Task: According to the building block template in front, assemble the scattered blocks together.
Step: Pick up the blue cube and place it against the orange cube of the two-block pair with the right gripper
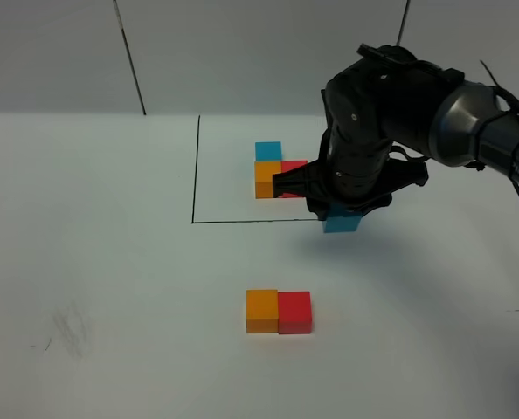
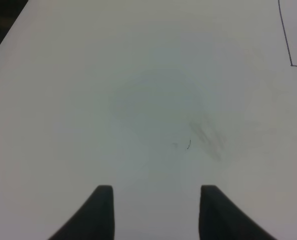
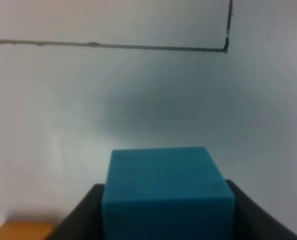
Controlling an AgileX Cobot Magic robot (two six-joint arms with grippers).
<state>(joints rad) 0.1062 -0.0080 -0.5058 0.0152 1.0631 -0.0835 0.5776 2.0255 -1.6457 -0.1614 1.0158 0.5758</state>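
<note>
Right gripper (image 1: pixel 342 212) is clamped on the light blue cube (image 1: pixel 342 223), one finger on each side. Right wrist view confirms it: the cube fills the gap between the dark fingers (image 3: pixel 81 217). The cube hangs at the near line of the black drawn rectangle (image 1: pixel 196 166), toward that line's right end. It is lifted off the white table (image 1: pixel 111 262), with a soft shadow under it.

Building block template (image 1: pixel 268 170) sits inside the rectangle, far of centre. It has a blue cube at the far end, an orange cube just near of it, and a red cube on the orange one's right. The red one is partly hidden by the right arm.

Loose orange cube (image 1: pixel 261 312) and loose red cube (image 1: pixel 294 312) lie near of the rectangle at mid table. They touch side by side, orange left and red right, well apart from the held cube.

Left gripper (image 2: pixel 156 212) shows only in its wrist view. Its fingers are spread with nothing between them, over bare table with a grey smudge (image 2: pixel 208 137). A corner of the rectangle shows at the edge of that view.
</note>
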